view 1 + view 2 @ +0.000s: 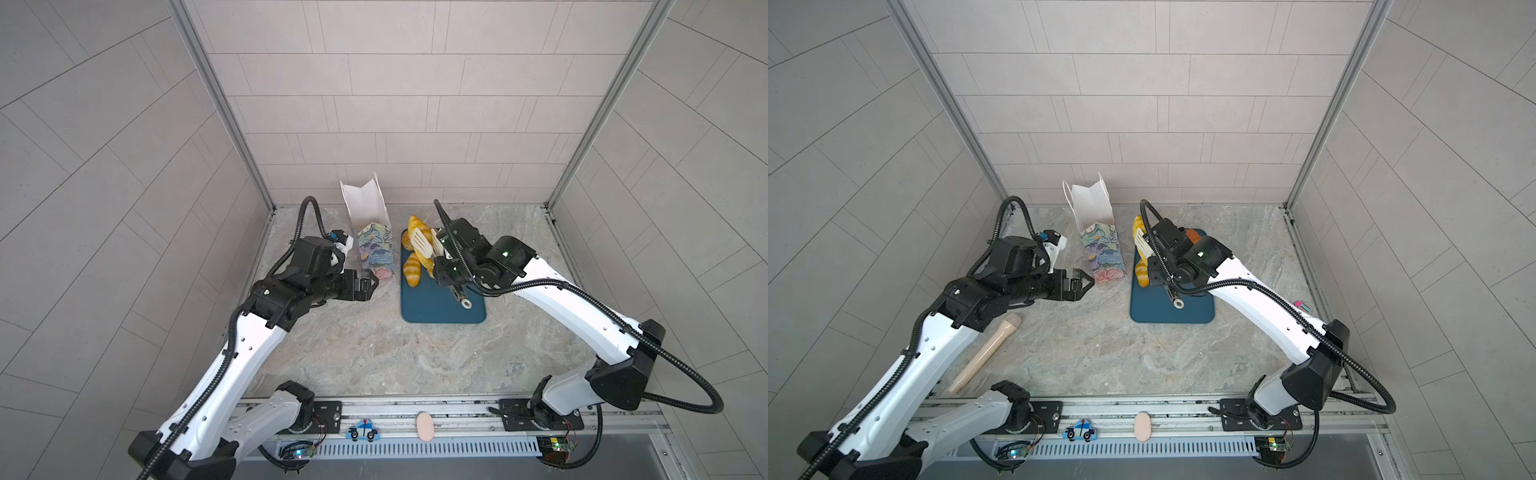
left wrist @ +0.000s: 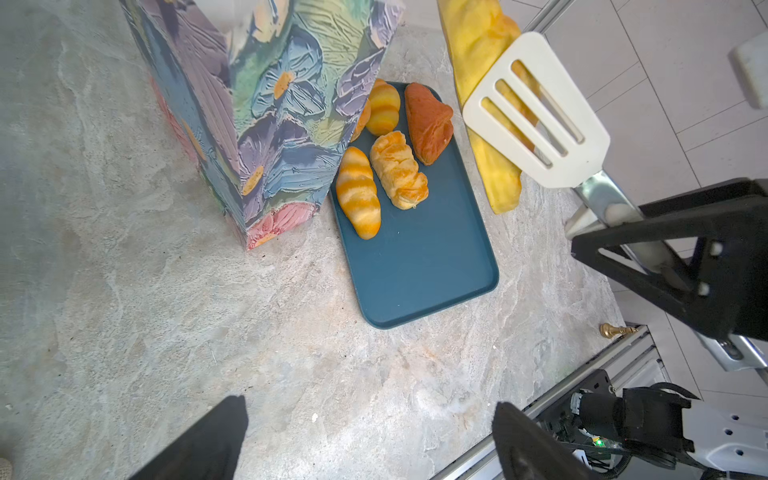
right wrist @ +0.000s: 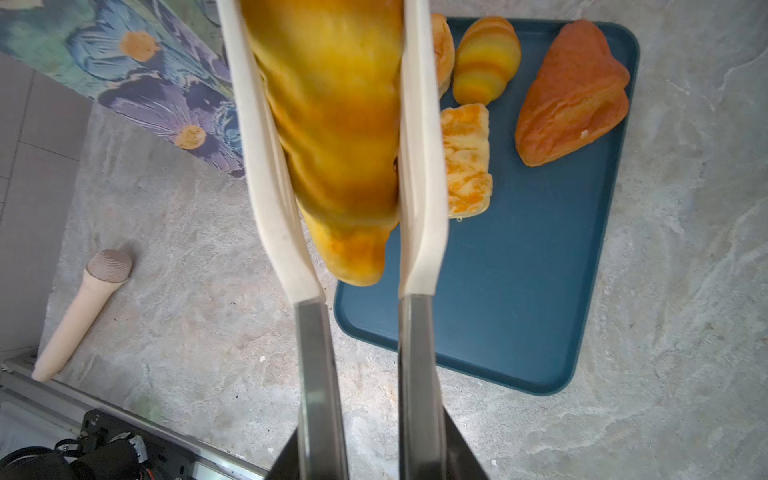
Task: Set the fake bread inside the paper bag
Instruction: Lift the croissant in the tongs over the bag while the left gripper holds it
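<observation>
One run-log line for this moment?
left gripper open near floral paper bag; right gripper shut on white slotted tongs; tongs clamp long yellow bread

1. Paper bag stood upright on marble table, just beside blue tray.
2. Five pastries crowded the tray end nearest the bag: striped roll, second striped roll, flaky pastry, brown triangular piece, partly hidden orange-yellow one.
3. Cream tongs clamped long yellow loaf.
4. Left gripper gaped, empty.

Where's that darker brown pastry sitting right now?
In a top view the brown pastry lies in the far right corner of the blue tray, right of centre. The left wrist view shows a striped roll right beside it.
</observation>
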Robot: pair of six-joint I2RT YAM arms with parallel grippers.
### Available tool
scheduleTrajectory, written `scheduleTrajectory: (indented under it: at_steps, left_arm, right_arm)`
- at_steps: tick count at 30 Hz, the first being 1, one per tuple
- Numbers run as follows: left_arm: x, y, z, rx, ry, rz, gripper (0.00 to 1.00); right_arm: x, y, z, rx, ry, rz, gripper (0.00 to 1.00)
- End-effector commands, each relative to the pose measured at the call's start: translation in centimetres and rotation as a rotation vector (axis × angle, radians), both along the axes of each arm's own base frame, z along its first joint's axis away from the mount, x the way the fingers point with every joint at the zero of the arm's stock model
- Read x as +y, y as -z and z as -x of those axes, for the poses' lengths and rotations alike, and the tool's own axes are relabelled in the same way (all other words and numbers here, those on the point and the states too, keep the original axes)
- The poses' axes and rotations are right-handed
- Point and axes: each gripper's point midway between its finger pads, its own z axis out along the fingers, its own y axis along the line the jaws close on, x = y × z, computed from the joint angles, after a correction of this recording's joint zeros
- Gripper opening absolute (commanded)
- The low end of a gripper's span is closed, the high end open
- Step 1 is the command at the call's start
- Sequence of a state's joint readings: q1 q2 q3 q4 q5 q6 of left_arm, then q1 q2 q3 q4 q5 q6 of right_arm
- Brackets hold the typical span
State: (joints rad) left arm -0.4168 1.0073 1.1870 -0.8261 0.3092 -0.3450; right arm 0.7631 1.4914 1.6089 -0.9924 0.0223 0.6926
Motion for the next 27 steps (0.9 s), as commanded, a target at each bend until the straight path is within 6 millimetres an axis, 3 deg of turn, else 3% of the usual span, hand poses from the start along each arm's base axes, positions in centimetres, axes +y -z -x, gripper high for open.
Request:
scheduleTrajectory:
  at_steps: [1, 11, 20, 27]
  left_arm:
    - [0.6, -1.5, 0.3, -0.032, 0.006, 0.007, 1.00]
    - [1.8, -2.0, -0.6, -0.033, -0.036, 0.032, 1.00]
    - [2.0, -1.9, -0.9, -0.035, -0.040, 0.027, 1.00]
    - [2.1, -1.2, -0.5, -0.021, -0.041, 0.023, 1.00]
  right_arm:
    - [1.7, -2.6, -0.7, -0.071, -0.011, -0.078, 0.38]
    - [5.4, -6.1, -0.6, -0.136, -0.113, -0.164, 0.38]
    - [9.9, -7.1, -1.8, -0.139, -0.209, -0.210, 0.38]
    - [12.3, -7.4, -3.3, -0.128, -0.241, -0.213, 0.38]
